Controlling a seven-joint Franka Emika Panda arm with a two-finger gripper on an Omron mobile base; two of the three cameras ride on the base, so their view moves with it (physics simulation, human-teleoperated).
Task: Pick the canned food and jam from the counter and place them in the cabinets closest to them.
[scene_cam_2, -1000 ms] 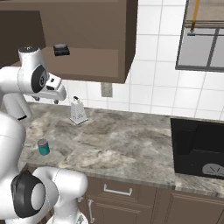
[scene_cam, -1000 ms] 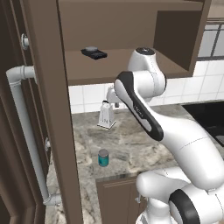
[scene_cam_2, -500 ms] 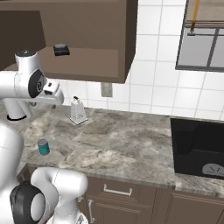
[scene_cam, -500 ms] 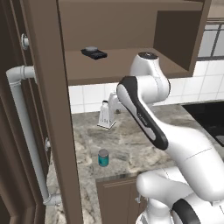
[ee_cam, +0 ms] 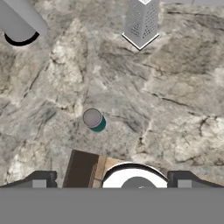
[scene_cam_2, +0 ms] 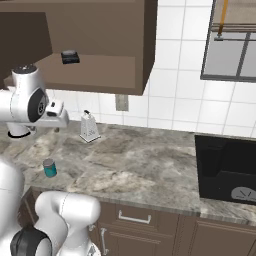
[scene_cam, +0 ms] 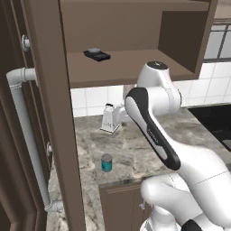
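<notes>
The canned food [scene_cam: 106,162] [scene_cam_2: 49,167] [ee_cam: 94,119] is a small teal can with a silvery top. It stands upright near the front edge of the marbled counter [scene_cam: 135,149] [scene_cam_2: 140,160] [ee_cam: 175,109]. My gripper [ee_cam: 111,181] hangs high above the counter, looking down, with the can a little ahead of it and to the left. Its jaws are open and hold nothing. The dark brown wall cabinet [scene_cam: 126,63] [scene_cam_2: 100,30] stands open above the can. The jam is out of view.
A metal grater [scene_cam: 109,118] [scene_cam_2: 89,127] [ee_cam: 141,22] stands by the tiled wall. A small dark object [scene_cam: 96,54] [scene_cam_2: 70,57] lies on the cabinet shelf. The open cabinet door [scene_cam: 54,113], with a white bar handle [scene_cam: 27,135], stands at the left. A black sink [scene_cam_2: 225,170] lies at the right.
The arm's upper joint has sunk a little and the hand has dropped slightly over the counter. The can and grater have not moved, and the jaws remain open.
</notes>
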